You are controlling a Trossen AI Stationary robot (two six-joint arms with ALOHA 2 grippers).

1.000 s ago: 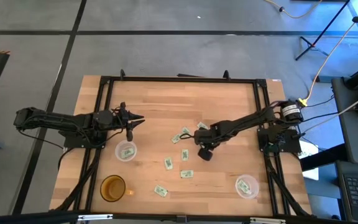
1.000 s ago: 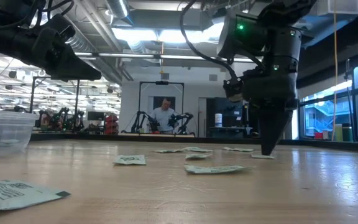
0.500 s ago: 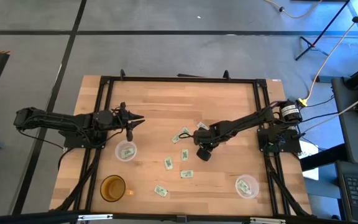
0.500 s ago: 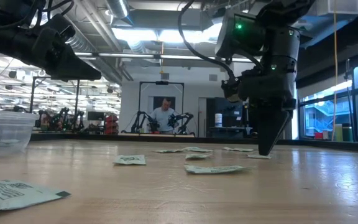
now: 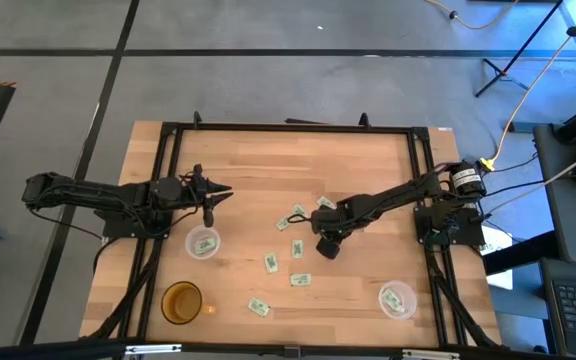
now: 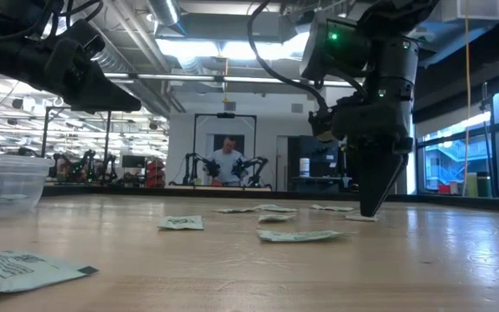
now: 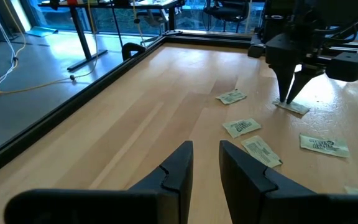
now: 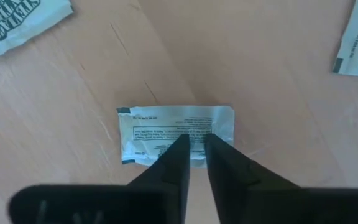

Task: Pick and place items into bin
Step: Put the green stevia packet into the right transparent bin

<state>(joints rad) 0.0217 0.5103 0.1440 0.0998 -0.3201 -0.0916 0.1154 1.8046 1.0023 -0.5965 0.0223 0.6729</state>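
Note:
Several pale green and white packets (image 5: 297,249) lie flat on the middle of the wooden table. My right gripper (image 5: 321,233) stands over one of them, fingers pointing down, and its tips (image 8: 196,142) are nearly together on a white packet (image 8: 148,127). The low view shows those tips (image 6: 369,212) down at the table on that packet (image 6: 358,217). My left gripper (image 5: 226,191) waits raised near the table's left side, beside a clear cup (image 5: 202,243), fingers a little apart (image 7: 206,152). My right gripper has its fingertips on the middle of the white packet's near long edge (image 8: 194,127), coming from above and pointing down. The fingers (image 8: 178,152) stand close together with a narrow gap. The packet lies flat on the table, one layer.
A clear cup (image 5: 397,299) with a packet in it stands near the table's right near corner, and an amber cup (image 5: 181,301) near the left near corner. The cup by the left arm also holds a packet. A black frame (image 5: 288,128) rims the table. A person stands far behind (image 6: 228,160).
My right gripper has edged slightly toward the table's left with its tips down on the packet, and the packet has slid along with it. After that it has held still.

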